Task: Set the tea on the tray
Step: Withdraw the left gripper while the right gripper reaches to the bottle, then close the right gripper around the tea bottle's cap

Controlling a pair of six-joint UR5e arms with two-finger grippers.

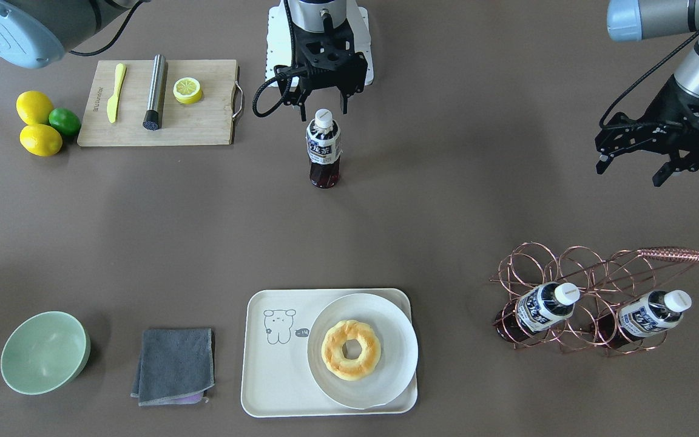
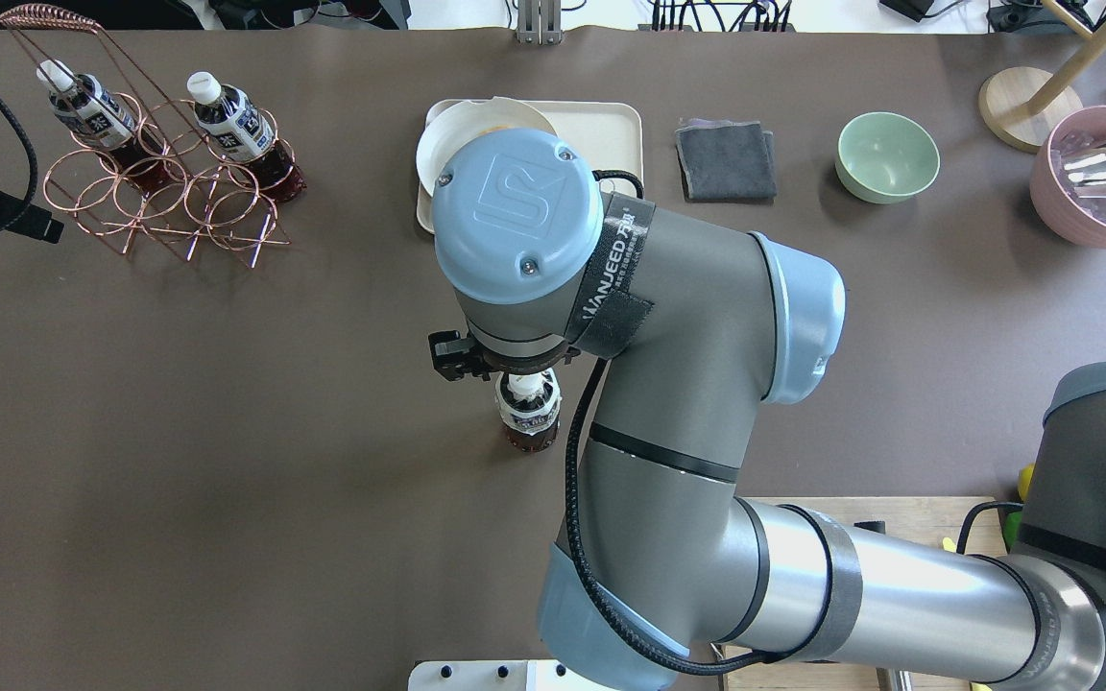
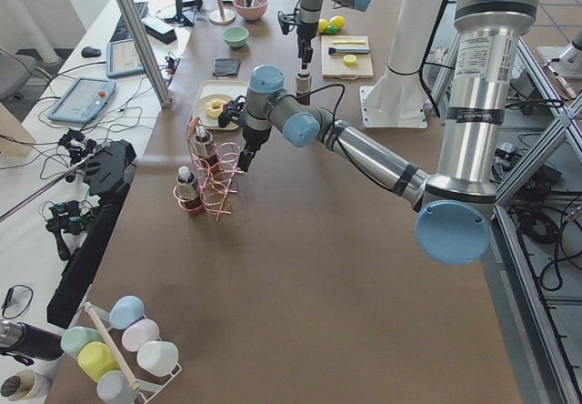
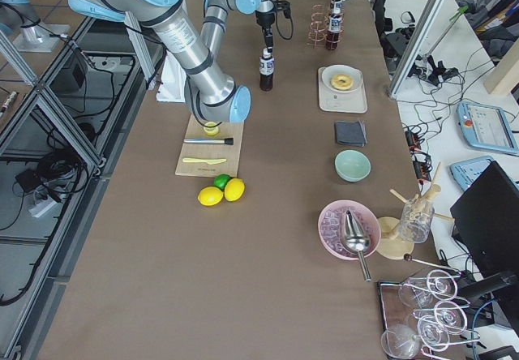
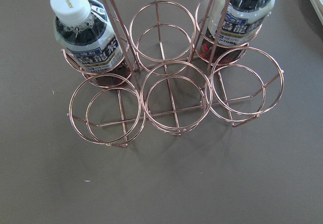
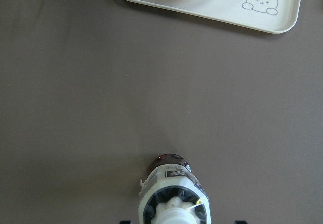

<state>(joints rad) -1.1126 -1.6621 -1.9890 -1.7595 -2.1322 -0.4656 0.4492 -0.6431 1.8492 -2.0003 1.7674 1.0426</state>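
- Brown worktop [image 1: 446,212], front-facing view: tea bottle [image 1: 324,149] upright on the bare surface towards the robot's side, well apart from the tray [image 1: 276,382]. Over its white cap hangs the right tool [image 1: 322,108], jaws spread wider than the cap, pinching nothing. Off to the side, the left tool [image 1: 630,173] is in the air, jaws likewise spread and empty.
- Same view, tray contents: round white plate [image 1: 398,364] carrying a ring doughnut [image 1: 351,350], set on the half away from the bear drawing [image 1: 280,326].
- Same view, remainder: copper wire rack [image 1: 568,267] holding two upright spare bottles [image 1: 547,306]; wooden cutting board [image 1: 204,127] with yellow knife [image 1: 116,92], steel cylinder [image 1: 155,91] and lemon half [image 1: 187,90]; two lemons [image 1: 34,107] and a lime [image 1: 65,121] beside it; green bowl [image 1: 45,352]; grey cloth [image 1: 173,364].
- Overhead view: right arm [image 2: 687,317] hides part of the tray and plate; tea bottle shows just under its wrist, mid-worktop.
- Exterior left view: far arm's tool directly above the tea bottle; near arm's tool close over the rack.
- Exterior right view: tea bottle stands on the robot's side of the tray, apart from it.
- Left wrist view: rack rings from above, one spare bottle at each rear corner.
- Right wrist view: tea bottle's cap centred at the bottom edge; the tray's bear corner at the top.
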